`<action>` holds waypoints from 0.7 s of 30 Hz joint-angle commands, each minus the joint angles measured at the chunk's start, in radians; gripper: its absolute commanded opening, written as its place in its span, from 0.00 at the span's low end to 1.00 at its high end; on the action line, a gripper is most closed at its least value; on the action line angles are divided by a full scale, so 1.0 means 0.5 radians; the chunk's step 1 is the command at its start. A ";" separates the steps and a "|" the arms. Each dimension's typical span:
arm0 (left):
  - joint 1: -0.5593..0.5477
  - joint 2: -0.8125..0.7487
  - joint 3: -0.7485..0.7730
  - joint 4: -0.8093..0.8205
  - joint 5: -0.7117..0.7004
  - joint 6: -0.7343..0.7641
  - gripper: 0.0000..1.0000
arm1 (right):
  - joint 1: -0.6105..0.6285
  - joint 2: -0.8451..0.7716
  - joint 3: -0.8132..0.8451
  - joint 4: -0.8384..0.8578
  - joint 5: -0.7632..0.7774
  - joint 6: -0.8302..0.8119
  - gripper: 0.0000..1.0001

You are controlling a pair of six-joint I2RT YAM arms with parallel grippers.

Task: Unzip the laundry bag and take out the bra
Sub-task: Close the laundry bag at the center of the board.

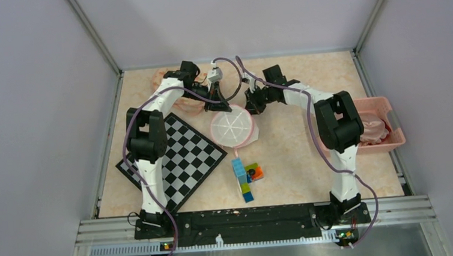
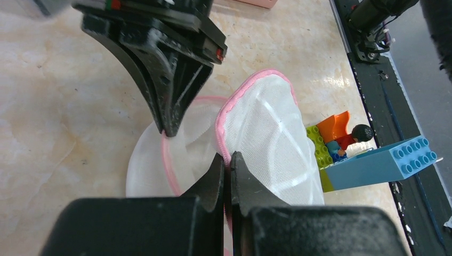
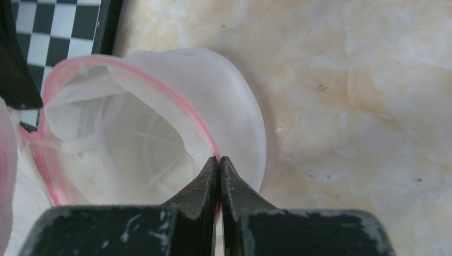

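Observation:
The round white mesh laundry bag (image 1: 233, 127) with a pink zipper rim lies mid-table, its mouth open. My left gripper (image 1: 217, 104) is shut on the pink zipper edge (image 2: 228, 159) of the lifted flap (image 2: 266, 133). My right gripper (image 1: 251, 107) is shut on the opposite pink rim (image 3: 219, 160). In the right wrist view the bag's inside (image 3: 144, 144) shows only white mesh. A peach garment (image 1: 166, 79), apparently the bra, lies at the back left, partly hidden by the left arm.
A checkerboard (image 1: 178, 158) lies at the left front. Toy bricks (image 1: 245, 175) sit in front of the bag. A pink basket (image 1: 392, 113) holding pink cloth stands at the right edge.

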 commanded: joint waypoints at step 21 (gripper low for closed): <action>-0.105 0.086 -0.188 1.055 -0.169 -0.773 0.06 | -0.090 -0.027 -0.138 0.470 -0.249 0.680 0.00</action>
